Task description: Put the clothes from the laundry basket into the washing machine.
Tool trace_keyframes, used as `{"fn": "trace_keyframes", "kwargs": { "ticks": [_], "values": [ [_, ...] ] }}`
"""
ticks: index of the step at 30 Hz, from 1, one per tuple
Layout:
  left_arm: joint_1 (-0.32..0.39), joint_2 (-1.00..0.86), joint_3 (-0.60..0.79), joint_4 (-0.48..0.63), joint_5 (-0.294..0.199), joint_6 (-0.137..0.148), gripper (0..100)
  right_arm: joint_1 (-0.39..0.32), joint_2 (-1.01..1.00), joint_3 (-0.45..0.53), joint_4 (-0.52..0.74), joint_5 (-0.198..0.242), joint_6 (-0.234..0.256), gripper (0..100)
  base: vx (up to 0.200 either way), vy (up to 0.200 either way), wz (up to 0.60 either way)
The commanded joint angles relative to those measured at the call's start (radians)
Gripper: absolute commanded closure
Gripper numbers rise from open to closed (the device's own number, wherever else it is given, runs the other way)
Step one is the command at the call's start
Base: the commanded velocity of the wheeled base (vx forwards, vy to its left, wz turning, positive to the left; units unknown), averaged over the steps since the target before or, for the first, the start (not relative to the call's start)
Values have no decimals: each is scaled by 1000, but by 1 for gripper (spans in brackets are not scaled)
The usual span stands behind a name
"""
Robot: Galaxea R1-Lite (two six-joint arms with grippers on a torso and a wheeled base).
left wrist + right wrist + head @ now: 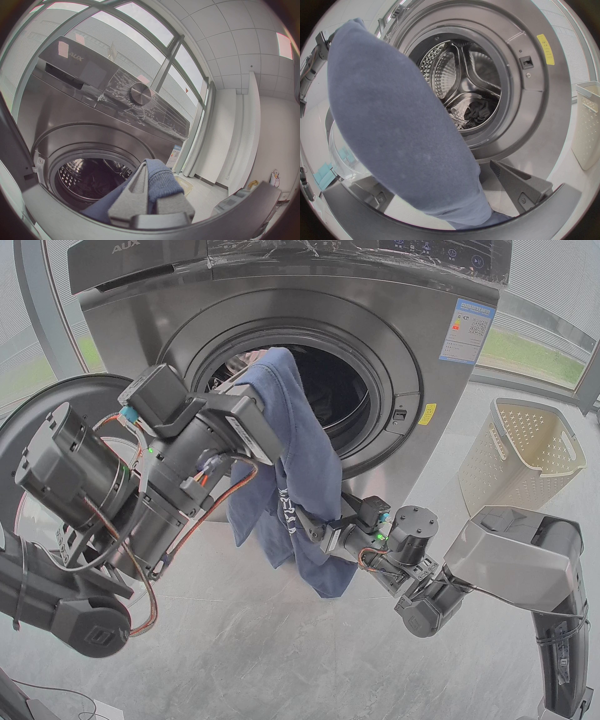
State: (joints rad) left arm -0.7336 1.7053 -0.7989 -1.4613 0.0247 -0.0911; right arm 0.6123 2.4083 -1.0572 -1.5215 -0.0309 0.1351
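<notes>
A blue garment (300,452) hangs in front of the washing machine (406,334), its top at the rim of the open drum (340,390). My left gripper (253,380) is shut on the top of the blue garment (162,178), level with the upper part of the opening. My right gripper (310,524) sits lower, against the hanging cloth. It is open: one finger (518,184) stands clear while the blue garment (403,131) drapes over and hides the other. A dark garment (479,112) lies inside the drum. The cream laundry basket (531,446) stands on the floor to the machine's right.
The machine's round door (94,390) is swung open to the left, behind my left arm. Grey floor lies bare in front of the machine. Windows run behind the machine and beside the laundry basket (589,125).
</notes>
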Motion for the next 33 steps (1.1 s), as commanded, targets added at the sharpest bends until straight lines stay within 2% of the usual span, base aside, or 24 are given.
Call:
{"fn": "trace_keyframes", "kwargs": {
  "ticks": [1, 8, 18, 21, 22, 28, 29, 30, 33],
  "values": [
    [-43, -19, 23, 1, 0, -3, 100, 18, 74, -60, -2, 23, -2, 0, 0, 0, 0],
    [-59, -23, 41, -1, 0, -1, 100, 27, 120, -112, 1, 39, -8, 0, 0, 0, 0],
    [-78, -39, 37, 1, 0, -6, 100, 10, 186, -234, -3, 26, -8, 0, 0, 0, 0],
    [-66, -38, 40, -1, 0, -6, 100, 10, 187, -254, -2, 8, -8, 0, 0, 0, 0],
    [-56, -35, 41, -2, 3, -6, 100, 9, 187, -264, -3, 3, -6, 100, 0, 0, 0],
    [99, -12, 56, 1, 6, -7, 100, -3, 146, -244, -11, 3, -6, 100, 0, 0, 0],
    [108, -10, 60, 1, 6, -7, 100, -5, 141, -241, -11, 3, -6, 100, 0, 0, 0],
    [155, 0, 90, -1, 4, -4, 100, -9, 117, -216, -8, 3, -6, 100, 0, 0, 0],
    [209, 7, 173, 1, -12, 1, 100, -14, 81, -175, -9, 5, -6, 100, 0, 0, 0]
  ]
}}
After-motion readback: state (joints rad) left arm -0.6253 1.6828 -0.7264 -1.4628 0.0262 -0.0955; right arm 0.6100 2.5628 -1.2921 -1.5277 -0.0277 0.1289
